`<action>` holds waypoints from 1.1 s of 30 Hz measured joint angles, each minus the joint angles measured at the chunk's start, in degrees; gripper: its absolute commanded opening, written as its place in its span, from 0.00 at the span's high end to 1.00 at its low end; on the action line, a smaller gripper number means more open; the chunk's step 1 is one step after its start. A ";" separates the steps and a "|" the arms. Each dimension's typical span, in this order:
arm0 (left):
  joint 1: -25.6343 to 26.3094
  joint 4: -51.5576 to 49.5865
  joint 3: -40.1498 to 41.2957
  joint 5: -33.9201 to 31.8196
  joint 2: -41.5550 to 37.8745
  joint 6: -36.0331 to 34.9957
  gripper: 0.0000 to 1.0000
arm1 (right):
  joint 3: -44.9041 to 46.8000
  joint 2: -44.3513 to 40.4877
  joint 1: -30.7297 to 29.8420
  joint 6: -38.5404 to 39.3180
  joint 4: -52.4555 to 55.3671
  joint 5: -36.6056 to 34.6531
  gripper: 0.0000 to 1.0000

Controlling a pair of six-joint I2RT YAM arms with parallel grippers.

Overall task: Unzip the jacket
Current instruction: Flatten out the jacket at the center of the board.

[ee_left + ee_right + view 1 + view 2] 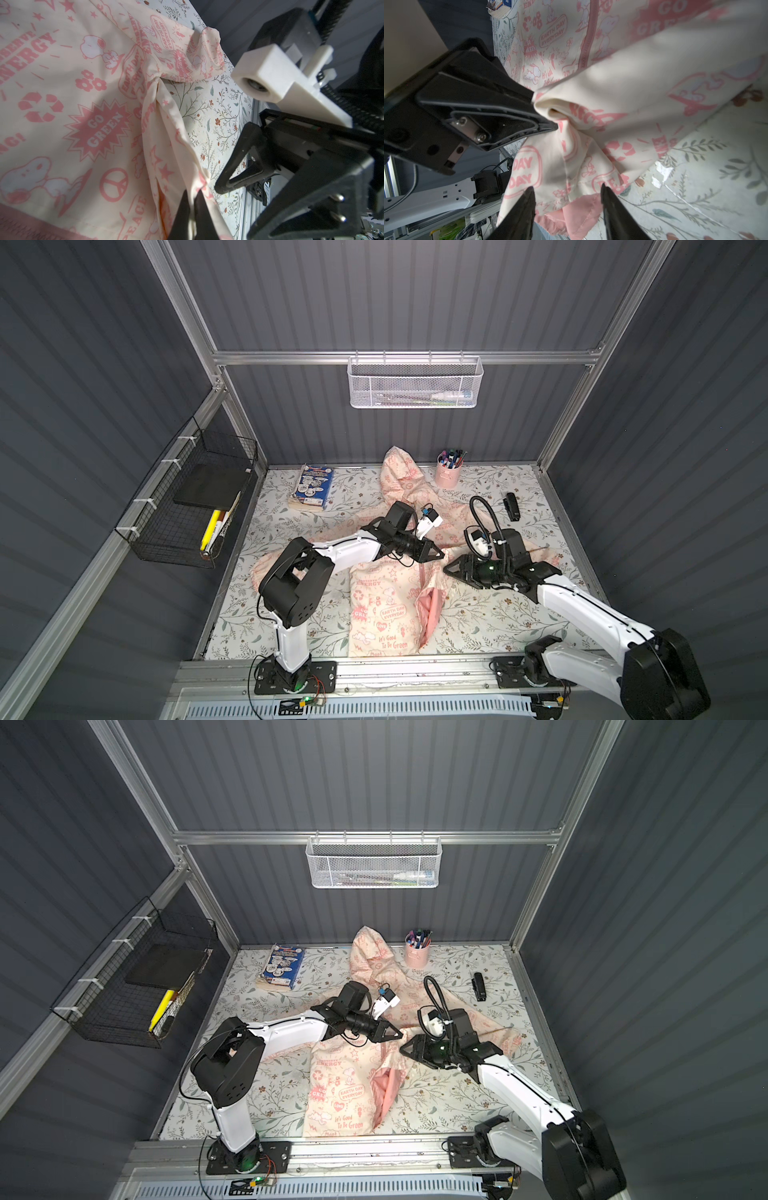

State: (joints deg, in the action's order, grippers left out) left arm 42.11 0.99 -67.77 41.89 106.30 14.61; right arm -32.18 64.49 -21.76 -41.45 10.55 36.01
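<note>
Ideally, with the left claw point(192, 194) clenched on a fold of the jacket point(382, 605), the parted right claw point(567, 187) should pinch the facing edge squarely.

The jacket point(386, 605) lies on the table point(498, 614), hood toward the back wall. Left of the hood lies a booklet point(311, 488). Just right of the hood stands a cup of pens point(449, 472). Farther right, apart from the sleeve, lies a small item point(512, 507), perhaps a stapler. Behind and above the jacket, a mesh basket point(415, 383) hangs on the rail. Far to its left hangs a wire basket point(187, 506).
</note>
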 measured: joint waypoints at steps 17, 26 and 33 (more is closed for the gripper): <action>0.00 0.35 0.02 0.61 0.11 0.00 0.94 | 2.05 6.99 -0.24 -4.66 -13.33 3.10 0.84; -0.26 0.04 0.00 -3.72 -0.63 1.11 0.28 | 2.12 -0.74 -0.33 -4.15 -4.48 -0.52 1.00; -3.89 -1.57 1.49 -21.64 -7.23 6.38 0.46 | -1.57 -6.56 -0.68 -4.61 14.64 -10.93 1.00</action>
State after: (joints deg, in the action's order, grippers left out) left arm 38.22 -0.58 -66.28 20.25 99.07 20.99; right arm -33.76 57.93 -22.44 -46.06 25.19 25.08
